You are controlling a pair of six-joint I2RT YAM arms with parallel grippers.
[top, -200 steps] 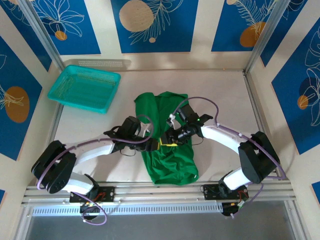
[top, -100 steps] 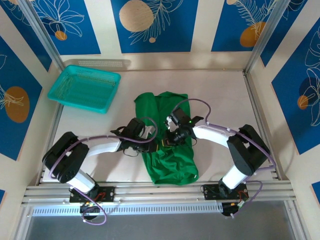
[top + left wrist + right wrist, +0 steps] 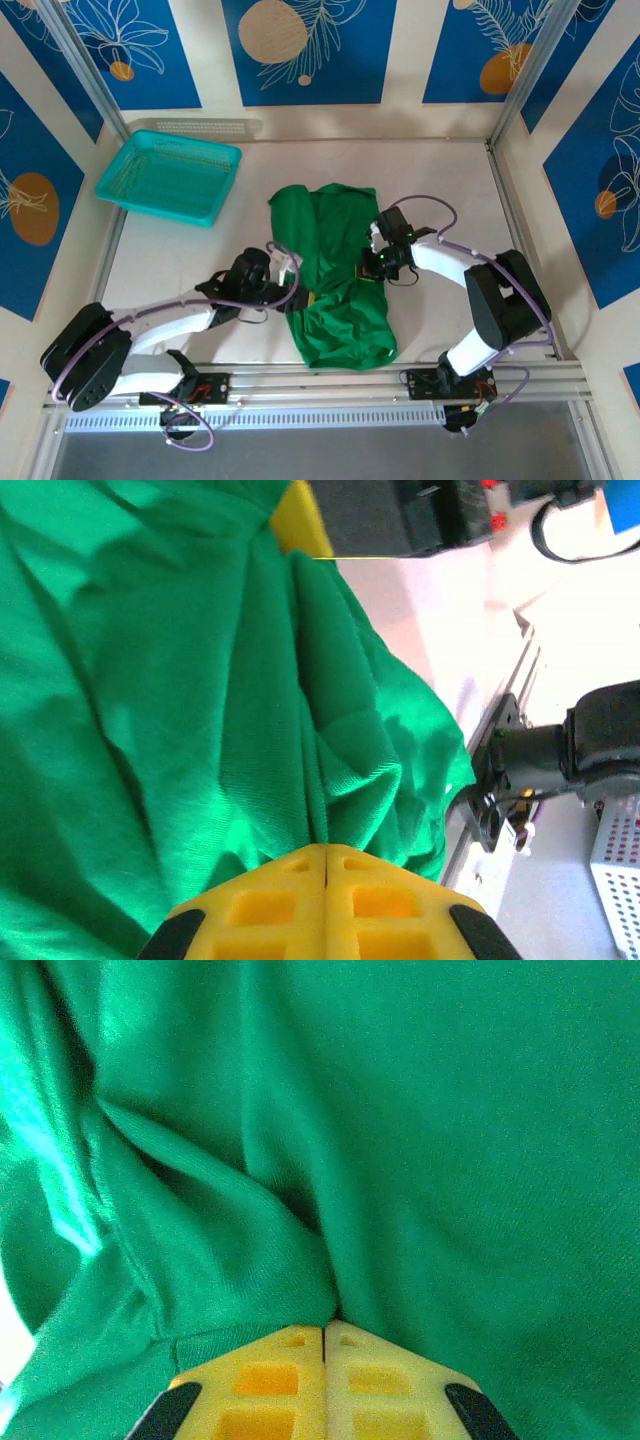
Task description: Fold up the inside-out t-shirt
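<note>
Whereas the two grippers were recorded close together over the middle of the garment a second ago, they are now found drawn apart. The left gripper (image 3: pixel 306 296) is set at the left edge of the inside-out t-shirt (image 3: pixel 340 320) and the right gripper (image 3: pixel 368 270) at its right edge, both about mid-length. The shirt's outline is little altered; it is laid lengthwise on the middle of the table (image 3: pixel 450 180), its lower end near the arm bases, and is creased throughout. It is judged that opposite side grips have been taken for a fold across the body, and that no fold has yet been made. From above, the whole garment and the teal basket (image 3: pixel 170 178), well apart at the far left, are shown, but the jaws cannot be resolved there. This is supplied by the wrist cameras. In the left wrist view the left gripper (image 3: pixel 327 855) is seen closed, pad against pad, with a ridge of green cloth (image 3: pixel 150 680) running out from the seam. In the right wrist view the right gripper (image 3: pixel 323 1328) is likewise closed on a gathered pleat (image 3: pixel 450 1110). A grip on cloth is inferred for each. No neck label is made out.
</note>
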